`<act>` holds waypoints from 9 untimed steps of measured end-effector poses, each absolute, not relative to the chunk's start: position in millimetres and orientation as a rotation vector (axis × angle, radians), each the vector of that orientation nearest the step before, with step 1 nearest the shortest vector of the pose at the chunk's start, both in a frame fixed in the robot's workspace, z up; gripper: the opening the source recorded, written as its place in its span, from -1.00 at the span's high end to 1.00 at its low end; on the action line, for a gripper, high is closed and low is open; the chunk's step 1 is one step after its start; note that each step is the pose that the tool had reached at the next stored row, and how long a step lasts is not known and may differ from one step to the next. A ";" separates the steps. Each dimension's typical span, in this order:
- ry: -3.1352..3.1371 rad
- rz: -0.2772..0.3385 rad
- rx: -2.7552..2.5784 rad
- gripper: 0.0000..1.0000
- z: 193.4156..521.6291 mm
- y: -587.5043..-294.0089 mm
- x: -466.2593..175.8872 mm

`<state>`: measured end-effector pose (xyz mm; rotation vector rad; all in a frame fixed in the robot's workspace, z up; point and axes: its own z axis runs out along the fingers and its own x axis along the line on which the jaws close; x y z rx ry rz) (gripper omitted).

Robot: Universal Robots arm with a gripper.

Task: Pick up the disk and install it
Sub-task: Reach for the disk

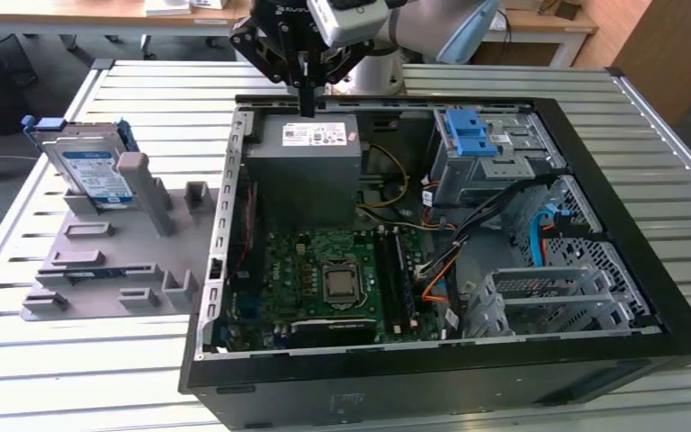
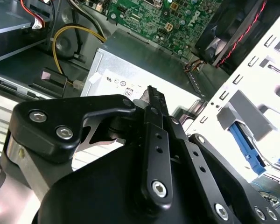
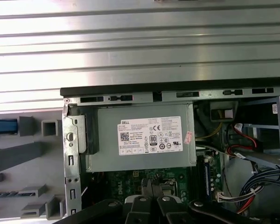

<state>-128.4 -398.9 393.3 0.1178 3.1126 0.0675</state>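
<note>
Operator: Gripper [image 1: 307, 110] first. Where does it hang?

Observer: Over the far edge of the case [image 1: 633, 360] in the exterior view, pointing straight down above the far end of the supply [image 1: 303, 171]. I cannot tell whether the tip touches the supply's top.

Operator: Fingers?

Observer: Pressed together, with nothing between them. In the second wrist view the black fingers [image 2: 155, 121] meet in one narrow tip, with the supply's white sticker behind it.

Operator: And the disk [image 1: 91, 171]?

Observer: Outside the case, well apart from the gripper. It stands on edge, leaning a little, in a slot at the far end of the grey fixture [image 1: 105, 261], with its label facing the table's near side. A blue bracket runs around its rim.

Operator: Where on the table [image 1: 33, 360] is that fixture?

Observer: Between the case and the table's edge at the exterior view's left, just beside the case wall. The disk sits toward the far end of that edge.

Operator: Inside the case?

Observer: The supply fills the far corner at the exterior view's left, and the green board [image 1: 321, 270] lies nearer the camera. A metal cage [image 1: 502, 166] with a blue latch [image 1: 471, 135] on top stands in the far corner at the exterior view's right. Coloured cables run from it towards the board. The first wrist view looks down on the supply [image 3: 140, 158] and on the table's ribbed metal beyond the case edge.
</note>
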 end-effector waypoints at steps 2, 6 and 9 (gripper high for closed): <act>3.112 0.068 0.118 0.79 393.3 -398.9 -128.7; 3.112 0.068 0.118 0.79 393.3 -398.9 -129.8; 3.113 0.068 0.118 0.79 393.3 -398.8 -131.0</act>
